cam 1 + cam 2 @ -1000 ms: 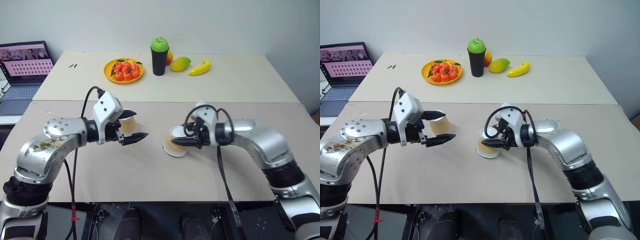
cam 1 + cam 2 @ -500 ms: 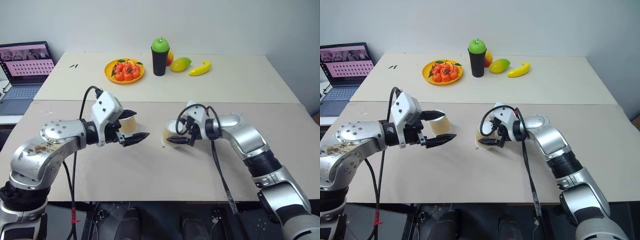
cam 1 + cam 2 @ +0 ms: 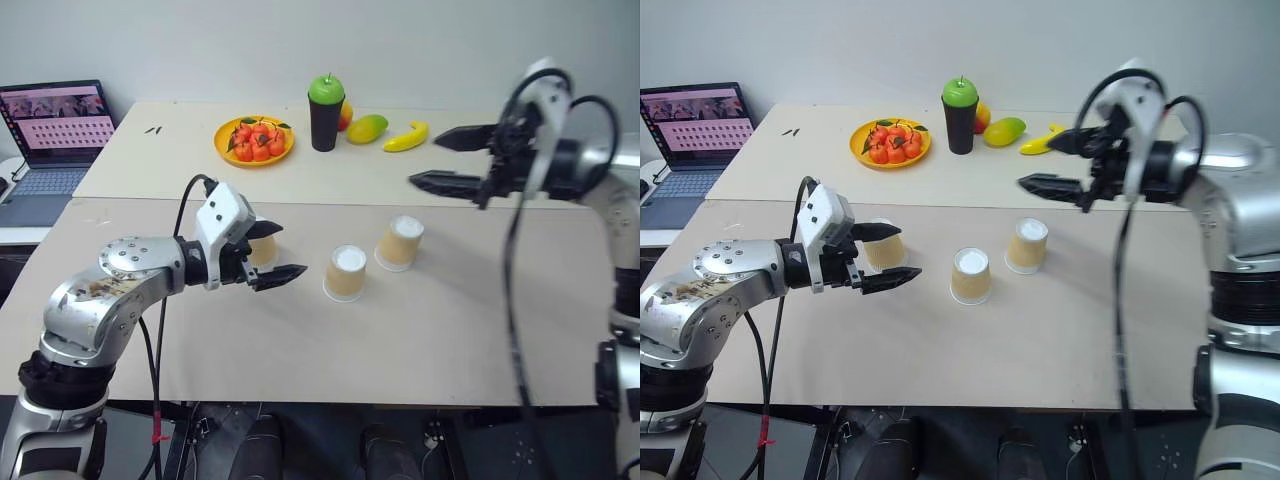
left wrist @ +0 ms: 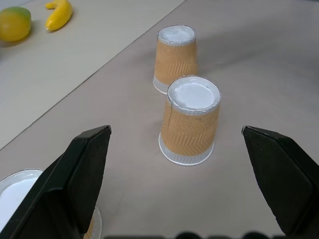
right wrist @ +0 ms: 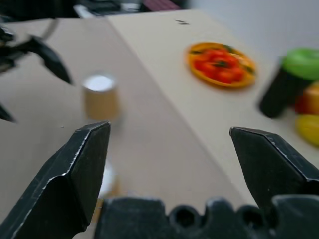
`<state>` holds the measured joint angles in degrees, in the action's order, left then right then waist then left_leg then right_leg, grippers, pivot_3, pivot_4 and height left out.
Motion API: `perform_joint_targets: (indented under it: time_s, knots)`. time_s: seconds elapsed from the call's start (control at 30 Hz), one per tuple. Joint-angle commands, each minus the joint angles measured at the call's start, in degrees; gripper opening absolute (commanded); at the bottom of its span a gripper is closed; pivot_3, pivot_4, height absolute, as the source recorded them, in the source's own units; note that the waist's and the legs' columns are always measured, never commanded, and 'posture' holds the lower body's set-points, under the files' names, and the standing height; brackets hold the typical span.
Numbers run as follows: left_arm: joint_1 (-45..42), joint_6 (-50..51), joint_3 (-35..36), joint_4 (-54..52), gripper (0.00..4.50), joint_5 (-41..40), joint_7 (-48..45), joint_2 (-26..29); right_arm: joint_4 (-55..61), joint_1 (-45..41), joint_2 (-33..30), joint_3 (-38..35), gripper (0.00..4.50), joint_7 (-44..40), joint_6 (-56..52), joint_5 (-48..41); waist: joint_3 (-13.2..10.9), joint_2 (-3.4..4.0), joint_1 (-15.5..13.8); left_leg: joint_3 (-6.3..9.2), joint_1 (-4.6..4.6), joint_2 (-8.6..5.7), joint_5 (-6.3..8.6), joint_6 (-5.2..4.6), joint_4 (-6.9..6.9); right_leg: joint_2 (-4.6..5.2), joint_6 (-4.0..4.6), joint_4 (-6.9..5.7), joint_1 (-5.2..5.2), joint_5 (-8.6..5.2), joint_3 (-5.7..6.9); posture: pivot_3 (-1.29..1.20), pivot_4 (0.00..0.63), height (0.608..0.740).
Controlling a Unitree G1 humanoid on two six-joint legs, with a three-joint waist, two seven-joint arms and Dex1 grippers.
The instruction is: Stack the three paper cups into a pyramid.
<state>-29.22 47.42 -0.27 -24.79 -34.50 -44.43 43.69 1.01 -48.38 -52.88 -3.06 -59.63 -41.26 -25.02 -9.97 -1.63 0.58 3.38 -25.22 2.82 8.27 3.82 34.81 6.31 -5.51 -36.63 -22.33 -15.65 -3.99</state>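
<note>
Holding my right gripper (image 3: pixel 448 158) up in the air over the far side of the table (image 3: pixel 300 340), I see its two black fingers spread wide with nothing between them, pointing toward my left. My left gripper (image 3: pixel 271 252) hovers low over the brown mat, fingers also parted and empty, with one paper cup (image 3: pixel 880 251) standing just behind them; I think that cup sits close against the upper finger, though from the head cameras I cannot tell whether they touch. Out from there, the second cup (image 3: pixel 346 273) stands upside down on its white rim near the middle of the mat, white base up, clear of both grippers. The third cup (image 3: pixel 400 242) stands just beside it, a little farther back and to my right, also inverted; the two are close but apart, as the head cameras show with a strip of mat between them. All three cups rest on the mat at one level, none set on another. Farther back on the pale tabletop lie a yellow plate of small red fruit (image 3: pixel 254 140), a black cup with a green apple (image 3: pixel 323 111) on top, a mango (image 3: pixel 366 127) and a banana (image 3: pixel 407 137). An open laptop (image 3: pixel 50 135) sits off the table's left edge.
</note>
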Motion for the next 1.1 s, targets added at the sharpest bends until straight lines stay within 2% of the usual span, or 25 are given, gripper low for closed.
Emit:
perform_joint_targets:
  time_s: [0.03,0.2,0.43,0.57,0.83,1.0,1.1]
  knots:
    - [-1.4,-2.0,0.0,-0.6,4.50,0.5,-1.1,-0.1,-2.5,8.5,-2.9,0.2,4.46,0.1,8.1,5.9,0.0,0.00,0.2,-0.01,0.00,0.00,0.01,-0.01,0.00,0.01,0.00,-0.01,0.00,0.00,-0.01,0.00,0.150,0.735]
    - [-1.8,-2.7,-0.2,-0.2,4.50,1.1,-1.9,-0.1,-7.4,13.0,0.6,0.0,4.46,1.3,13.5,7.1,-0.1,0.19,1.9,-0.07,0.05,-0.01,0.00,-0.02,0.04,0.00,0.00,-0.19,-0.07,0.00,-0.13,0.00,0.150,0.735]
    - [-1.6,-2.9,-0.1,-0.6,4.50,1.7,-2.3,0.2,-13.1,10.6,7.0,3.8,4.46,1.2,17.3,9.6,-0.1,0.21,2.1,-0.04,0.08,-0.01,-0.01,0.00,0.06,-0.01,-0.01,-0.18,0.00,0.00,-0.12,0.00,0.150,0.735]
    - [-1.1,-2.2,0.9,-1.5,4.50,1.7,-1.9,0.6,-20.9,4.6,12.2,7.1,4.46,0.8,20.8,12.5,-0.1,0.23,2.1,-0.03,0.08,-0.01,-0.02,0.01,0.06,-0.01,-0.01,-0.18,-0.01,0.00,-0.11,0.00,0.150,0.735]
    - [1.3,-1.7,2.3,-3.1,4.50,1.7,-0.1,0.8,-33.1,-4.6,18.6,9.1,4.46,-0.2,26.3,15.2,-0.2,0.26,1.9,-0.01,0.06,-0.01,-0.03,0.04,0.02,-0.01,-0.01,-0.15,-0.01,0.00,-0.08,0.00,0.150,0.735]
    - [1.8,-1.6,2.6,-3.9,4.50,1.7,0.9,0.9,-38.0,-7.5,21.0,9.4,4.46,-1.1,28.7,16.6,-0.2,0.27,1.8,-0.01,0.07,-0.01,-0.04,0.05,0.02,-0.01,-0.01,-0.19,-0.01,0.01,-0.08,0.00,0.150,0.735]
    - [2.1,-1.5,2.9,-4.2,4.50,1.6,1.3,1.0,-39.4,-7.7,21.2,9.4,3.77,-1.6,29.4,17.1,-0.2,0.27,1.8,-0.01,0.06,-0.01,-0.04,0.05,0.01,-0.01,-0.01,-0.17,-0.01,0.01,-0.07,0.00,0.150,0.735]
